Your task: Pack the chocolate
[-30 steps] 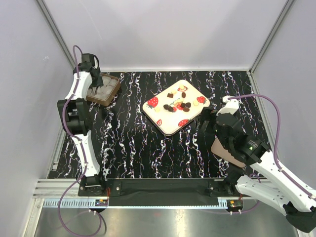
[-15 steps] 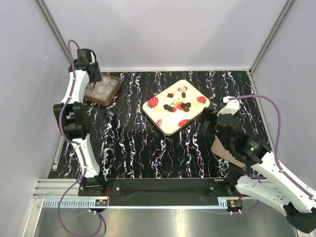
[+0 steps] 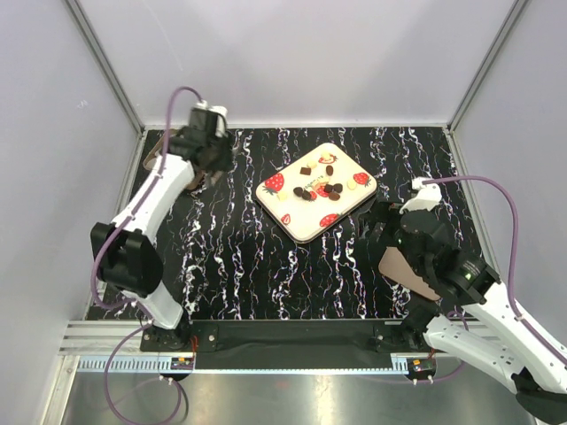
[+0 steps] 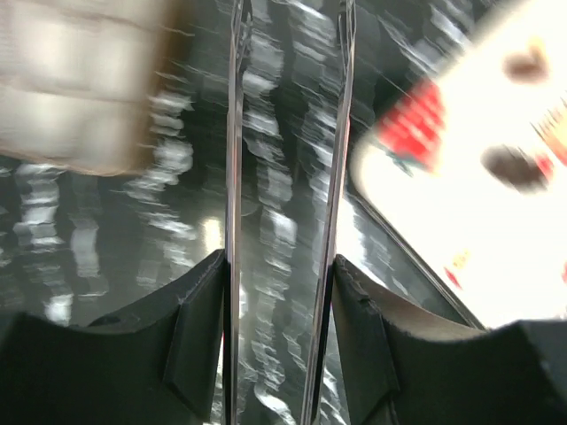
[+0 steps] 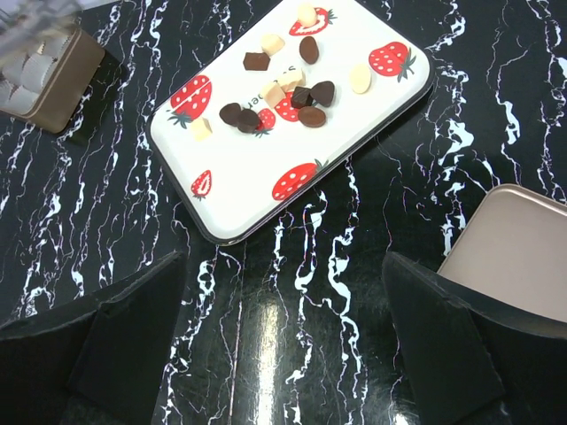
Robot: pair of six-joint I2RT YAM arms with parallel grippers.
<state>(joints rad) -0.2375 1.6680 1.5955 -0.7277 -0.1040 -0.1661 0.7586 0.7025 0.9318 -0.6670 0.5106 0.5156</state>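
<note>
My left end effector (image 4: 291, 53) hangs over the black, white-veined desk (image 3: 248, 257). Its two thin fingers stand a narrow gap apart with nothing between them, and their tips run off the top edge of my left wrist view. That view is badly smeared. A tan blur at its upper left seems to be the brown square box of white paper cups (image 5: 51, 75), and the white shape at the right is a corner of the tray.

From above, my left arm covers most of that box, so I cannot count the cups.

My right end effector (image 5: 279, 354) is spread wide and grips nothing. Only the two dark finger bases show at the bottom corners.

The small chocolate pieces (image 5: 285, 88), dark brown, tan and cream, lie clustered toward the far end of the white rounded tray printed with red strawberries (image 5: 248, 159). Some of them touch.

A flat tan lid (image 5: 514, 252) lies near the tray, apart from it. It is cut off by the frame edge, and from above it is half hidden under my right arm.
</note>
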